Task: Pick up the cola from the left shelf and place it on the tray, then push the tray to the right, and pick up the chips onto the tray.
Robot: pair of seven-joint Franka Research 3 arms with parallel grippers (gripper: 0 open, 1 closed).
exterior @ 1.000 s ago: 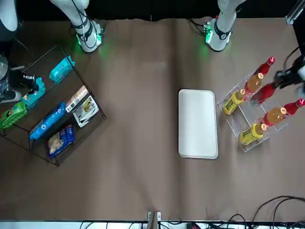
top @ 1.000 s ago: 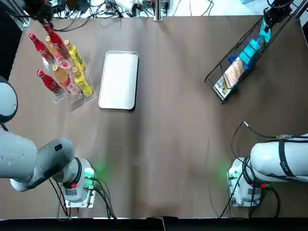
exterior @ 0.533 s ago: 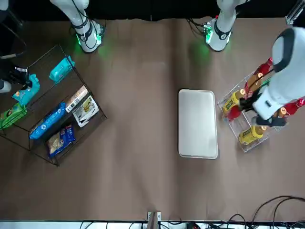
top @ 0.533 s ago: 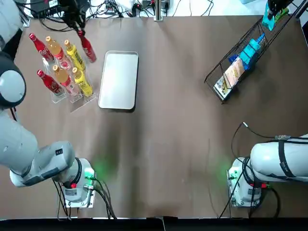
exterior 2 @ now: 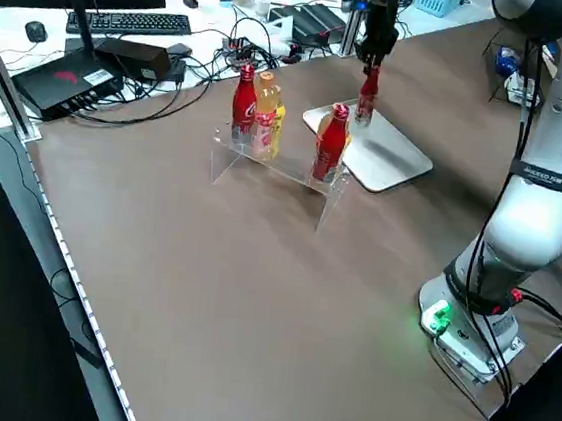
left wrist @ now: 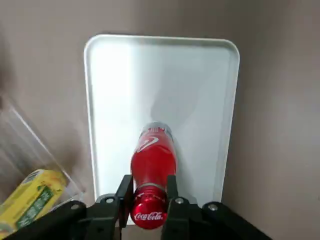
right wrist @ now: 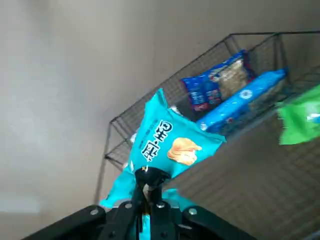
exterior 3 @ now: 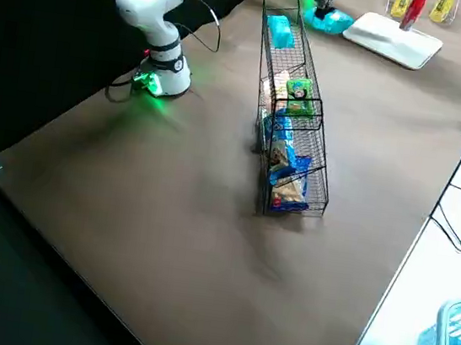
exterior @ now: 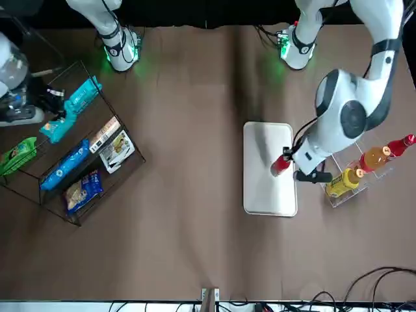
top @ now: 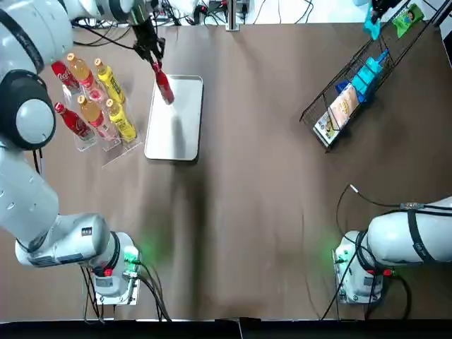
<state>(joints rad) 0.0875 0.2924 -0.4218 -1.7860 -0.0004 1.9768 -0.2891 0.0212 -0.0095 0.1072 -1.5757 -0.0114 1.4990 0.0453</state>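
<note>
The cola bottle [left wrist: 153, 152] was gripped at its neck, just under the cap, by the closed left end effector [left wrist: 148, 196], so that it hung upright with its body straight below the fingers; this hold was judged to keep it from toppling when set down. It was held over the white tray [left wrist: 200, 100], towards the edge that faced the clear acrylic shelf [exterior 2: 265, 169], where the other bottles stood; whether its base touched the tray could not be told. The tray lay flat on the counter [top: 268, 212] just beside the shelf, which kept the carry short. Well apart, on the other side of the counter, the right end effector [right wrist: 148, 192] was closed on the top edge of a teal chips bag [right wrist: 165, 142], which dangled below it above the wire rack [right wrist: 172, 76], apparently kept ready for the tray's arrival
</note>
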